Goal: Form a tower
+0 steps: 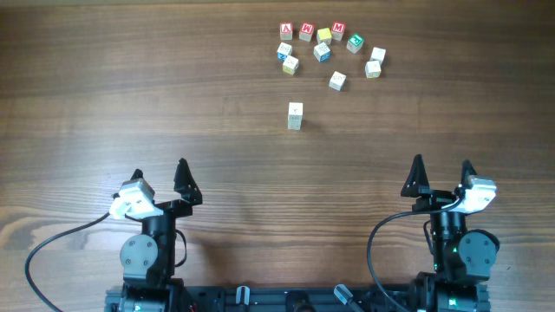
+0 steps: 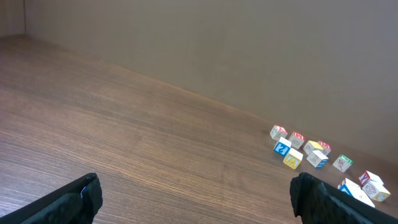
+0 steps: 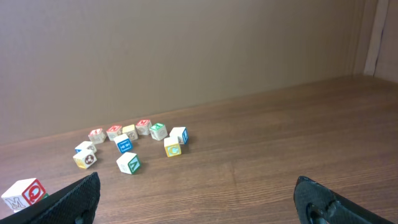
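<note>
Both the left fingers [image 1: 184, 178] and the right fingers [image 1: 417, 178] are spread wide apart, holding nothing, at the near side of the tabletop [image 1: 130, 87]. The tower [image 1: 296, 115] stands alone mid-tabletop (its height is unclear from above), well apart from the loose cubes [image 1: 323, 52] beyond it.

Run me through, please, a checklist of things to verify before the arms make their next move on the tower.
1. Left gripper open and empty: ok.
2. Right gripper open and empty: ok.
3. Tower standing apart from the loose letter cubes: ok.
4. Tower's cube count and alignment: cannot tell; no view shows its full side.
5. Bare table between both arms and the tower: ok.
</note>
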